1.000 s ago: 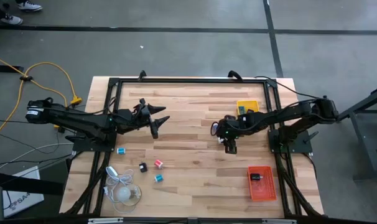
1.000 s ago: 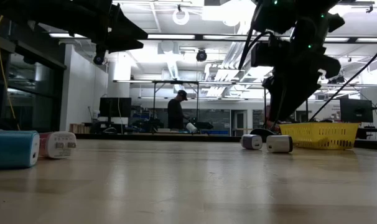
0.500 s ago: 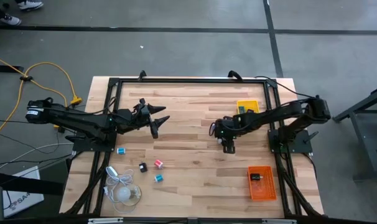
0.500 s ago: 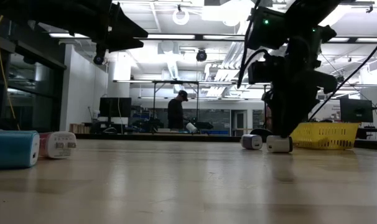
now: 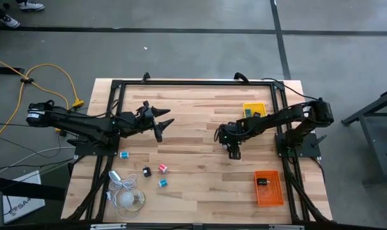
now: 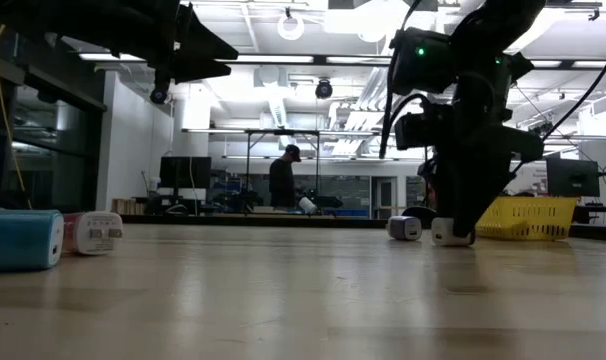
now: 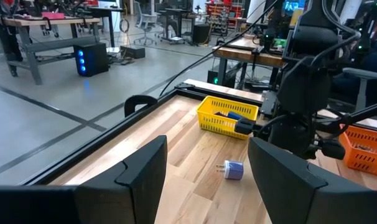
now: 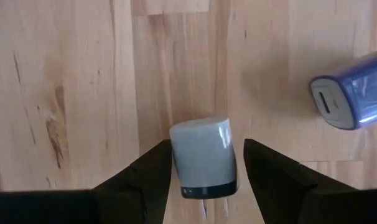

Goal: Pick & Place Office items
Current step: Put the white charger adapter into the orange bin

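**Right gripper straddles a white piece at mid-table**

High view: the right gripper (image 5: 232, 148) is down right of the picture's centre, over a small pale piece that can barely be made out under it. The left gripper (image 5: 160, 122) hangs left of centre, fingers spread, holding nothing. At lower left lie a blue piece (image 5: 124, 154), a black piece (image 5: 146, 171), a pink-red piece (image 5: 162, 168) and a teal piece (image 5: 161, 183), all apart from each other. The yellow tray (image 5: 254, 110) sits at upper right, the orange tray (image 5: 269, 188) at lower right with a dark piece inside. A white bulb with a coiled cord (image 5: 131, 199) rests at the bottom left.

Low view: the right gripper (image 6: 455, 225) reaches down to the tabletop at right of centre, over the white piece (image 6: 451, 232). Another small piece (image 6: 404, 228) lies just to its left, the yellow tray (image 6: 523, 218) to the right. A blue piece (image 6: 21, 240) and a pink-red piece (image 6: 91, 232) fill the left edge. A person (image 6: 283, 180) stands far back in the room.

Left wrist view: the left gripper's fingers (image 7: 145, 171) stand wide apart with bare table between them; a purple piece (image 7: 234, 170) lies at centre, the yellow tray (image 7: 228, 117) above it.

Right wrist view: the fingers (image 8: 152, 169) flank the white piece (image 8: 203, 155) at bottom centre, a narrow gap each side, not clamped. The purple piece (image 8: 351, 98) lies at the right edge.
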`<state>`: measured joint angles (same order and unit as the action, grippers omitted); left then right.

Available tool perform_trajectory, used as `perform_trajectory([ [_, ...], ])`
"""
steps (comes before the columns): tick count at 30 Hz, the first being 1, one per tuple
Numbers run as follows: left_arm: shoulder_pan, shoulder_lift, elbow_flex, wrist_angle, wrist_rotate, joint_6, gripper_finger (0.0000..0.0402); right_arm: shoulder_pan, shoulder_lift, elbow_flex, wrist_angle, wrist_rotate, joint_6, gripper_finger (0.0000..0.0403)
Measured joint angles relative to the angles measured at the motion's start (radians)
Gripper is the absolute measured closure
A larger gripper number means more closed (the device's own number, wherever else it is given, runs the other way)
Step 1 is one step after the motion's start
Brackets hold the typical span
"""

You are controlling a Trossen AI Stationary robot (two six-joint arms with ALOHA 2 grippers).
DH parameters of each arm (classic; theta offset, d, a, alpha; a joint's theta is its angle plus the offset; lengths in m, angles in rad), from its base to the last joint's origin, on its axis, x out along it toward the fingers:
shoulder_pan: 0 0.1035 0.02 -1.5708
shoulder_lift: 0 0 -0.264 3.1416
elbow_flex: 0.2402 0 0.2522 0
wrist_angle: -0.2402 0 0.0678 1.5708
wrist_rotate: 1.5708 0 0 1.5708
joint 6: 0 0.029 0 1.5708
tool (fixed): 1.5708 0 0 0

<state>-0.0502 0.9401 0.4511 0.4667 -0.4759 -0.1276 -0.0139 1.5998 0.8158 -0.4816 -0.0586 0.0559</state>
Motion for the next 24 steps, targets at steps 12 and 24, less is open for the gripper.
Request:
perform_trajectory([
  [12, 0.0, 0.0, 0.0, 0.002, 0.0, 0.0, 0.0183, 0.0, 0.007, 0.0, 0.001, -0.005, 0.0, 0.0216],
  [24, 0.0, 0.0, 0.0, 0.002, 0.0, 0.0, 0.0183, 0.0, 0.007, 0.0, 0.001, -0.005, 0.0, 0.026],
])
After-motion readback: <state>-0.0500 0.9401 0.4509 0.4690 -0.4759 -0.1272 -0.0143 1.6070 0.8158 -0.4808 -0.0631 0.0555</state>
